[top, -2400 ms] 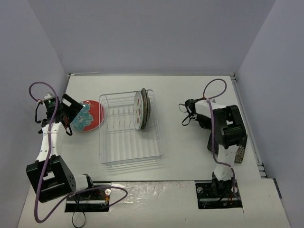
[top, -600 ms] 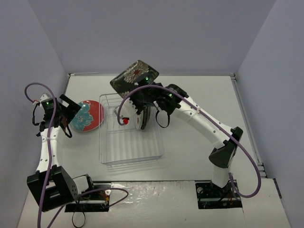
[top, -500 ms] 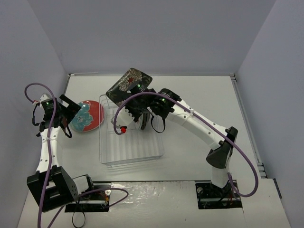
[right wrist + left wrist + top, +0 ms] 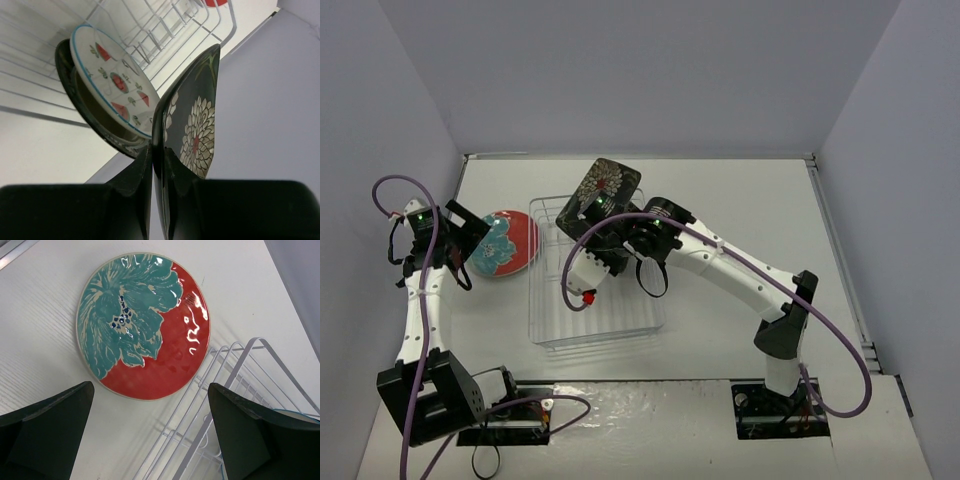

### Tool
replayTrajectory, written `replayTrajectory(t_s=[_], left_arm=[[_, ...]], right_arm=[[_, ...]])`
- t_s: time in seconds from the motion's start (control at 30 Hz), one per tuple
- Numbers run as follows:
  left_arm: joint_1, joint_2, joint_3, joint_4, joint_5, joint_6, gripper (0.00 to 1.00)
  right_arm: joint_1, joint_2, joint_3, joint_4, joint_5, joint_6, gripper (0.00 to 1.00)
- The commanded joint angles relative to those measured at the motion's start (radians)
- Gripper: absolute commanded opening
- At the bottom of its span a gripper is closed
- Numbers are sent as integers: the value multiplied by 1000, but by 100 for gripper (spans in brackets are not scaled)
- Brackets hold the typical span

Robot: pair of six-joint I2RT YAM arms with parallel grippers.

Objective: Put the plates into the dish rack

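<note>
Grippers, two. Your right gripper is pinched on the edge of the black square plate, holding it tilted above the far end of the dish rack. Racked upright, side by side: watermelon plate, striped-rim plate. Your left gripper is spread wide over the red plate, which lies flat on the table left of the rack.

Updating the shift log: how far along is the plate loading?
Done: watermelon plate and striped-rim plate stand in the dish rack. In hand: right gripper clamps the black square plate above the rack. Remaining: red plate lies flat beside the rack, before the open left gripper.
</note>
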Motion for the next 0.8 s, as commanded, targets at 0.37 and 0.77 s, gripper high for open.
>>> replayTrajectory(t_s=[0.37,0.77], left_arm=[[7,-29,25,25,-20,11,97],[5,-2,21,39,-12,9,97]], right_arm=[[93,39,224,-307,297,-96,0],[37,131,196,-304,268,-58,0]])
